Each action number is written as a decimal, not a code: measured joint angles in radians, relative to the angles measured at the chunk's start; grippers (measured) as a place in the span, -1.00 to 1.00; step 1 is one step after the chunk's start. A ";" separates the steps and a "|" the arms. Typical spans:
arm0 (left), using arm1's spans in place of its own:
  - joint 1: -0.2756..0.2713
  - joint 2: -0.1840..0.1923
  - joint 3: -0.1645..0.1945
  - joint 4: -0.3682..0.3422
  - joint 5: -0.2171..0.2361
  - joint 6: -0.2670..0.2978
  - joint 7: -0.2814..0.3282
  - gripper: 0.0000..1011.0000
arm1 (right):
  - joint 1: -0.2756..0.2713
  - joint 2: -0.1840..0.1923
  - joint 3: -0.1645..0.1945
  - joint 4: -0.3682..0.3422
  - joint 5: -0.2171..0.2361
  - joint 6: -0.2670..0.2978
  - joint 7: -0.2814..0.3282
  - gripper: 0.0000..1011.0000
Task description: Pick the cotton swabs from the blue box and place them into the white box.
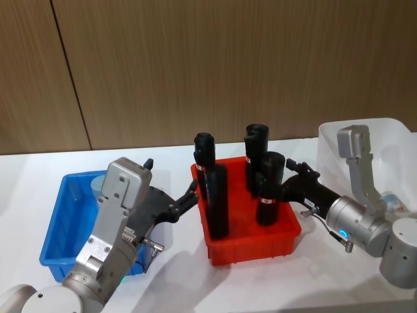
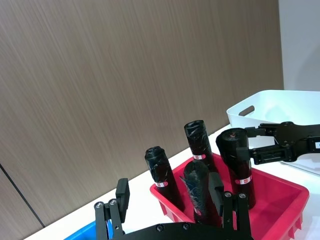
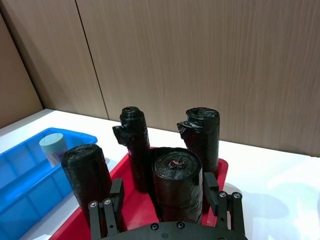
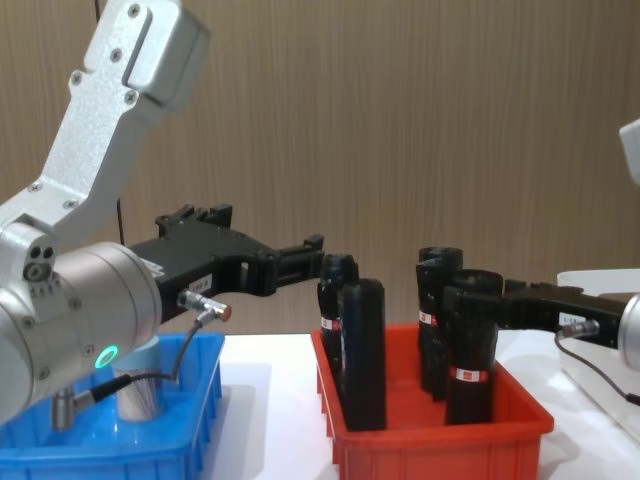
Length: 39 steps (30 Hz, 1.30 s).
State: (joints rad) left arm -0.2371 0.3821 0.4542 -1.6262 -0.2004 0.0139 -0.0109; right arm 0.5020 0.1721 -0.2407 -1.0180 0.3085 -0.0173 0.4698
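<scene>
Judging progress: looks early or mid-task, with one jar of cotton swabs (image 1: 99, 184) standing in the blue box (image 1: 53, 229) at about 8 o'clock on the desk (image 1: 176, 274) in the head view, its pale lid (image 3: 53, 144) also visible from the right wrist view. Left gripper (image 1: 193, 193) hangs over the right edge of the blue box, pointing toward 3 o'clock at the red bin (image 1: 260, 242), fingers apart and grasping nothing, so released. Right gripper (image 1: 289, 176) sits at the red bin's right side, reaching toward 9 o'clock beside one of the black cylinders (image 1: 270, 189); it is released. White box (image 1: 391, 140) is at 3 o'clock, behind the right arm; a small pale-blue item (image 1: 393, 202) shows inside it past the arm, possibly a swab jar already delivered, but too hidden to confirm. Red bin holds several upright black cylinders, not part of the job. Remaining, as a judgement: the jar in the blue box has to be grasped, lifted out, carried past the red bin and set in the white box. Neither gripper is on that jar now. Risk: the left gripper is close to the tall cylinders and could knock one.
</scene>
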 joint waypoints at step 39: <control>0.000 0.000 0.000 0.000 0.000 0.000 0.000 0.98 | 0.107 -0.031 -0.008 0.188 -0.030 -0.081 0.013 0.98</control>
State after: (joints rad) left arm -0.2371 0.3821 0.4542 -1.6262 -0.2004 0.0138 -0.0109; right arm 0.6088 0.1410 -0.2491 -0.8301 0.2781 -0.0980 0.4827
